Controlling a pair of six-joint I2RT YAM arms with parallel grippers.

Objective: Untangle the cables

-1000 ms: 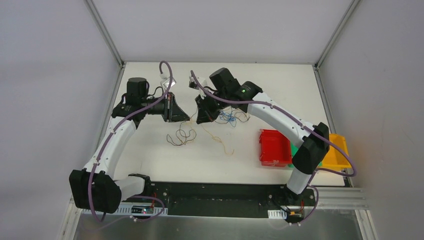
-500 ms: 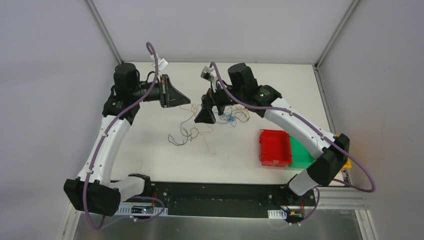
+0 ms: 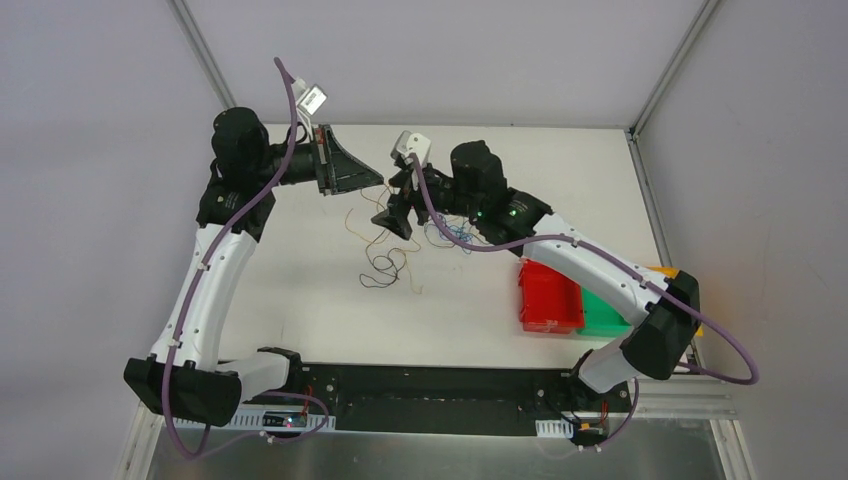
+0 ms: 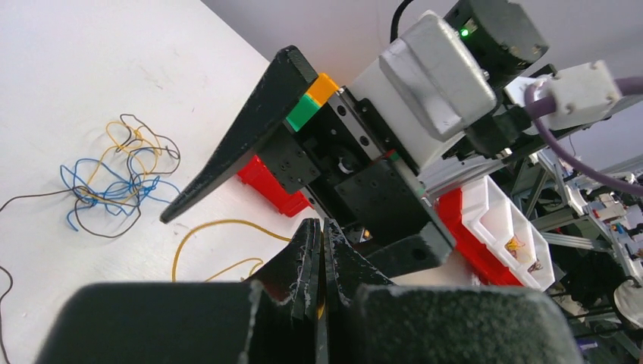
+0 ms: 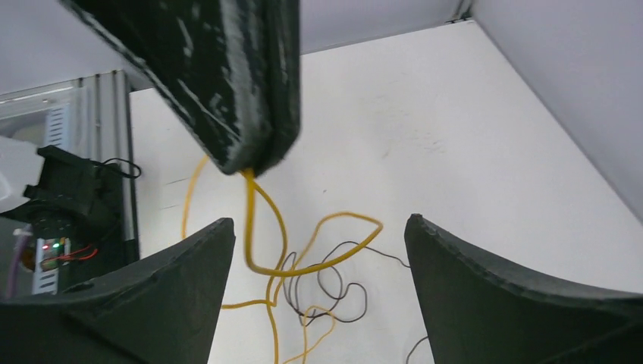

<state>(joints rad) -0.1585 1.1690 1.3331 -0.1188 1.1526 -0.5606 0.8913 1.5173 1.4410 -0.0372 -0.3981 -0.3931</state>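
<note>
Left claw (image 5: 254,163) is clenching the yellow cable (image 5: 247,227), dangling it above the surface (image 5: 425,152), while the right claw (image 5: 320,220) is gaping beneath. Such thin wire is probably risking slipping free, or dragging the blue and black cables (image 4: 114,189) tighter.

White links (image 3: 222,272), blk joints (image 3: 240,140), purple hoses (image 4: 628,82), blk wedge fingers (image 5: 485,296)

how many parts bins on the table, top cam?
3, all near the table's right edge: red bin; green bin touching its right side; yellow bin farther right, mostly hidden by the right arm. That arm may hide more.
</note>
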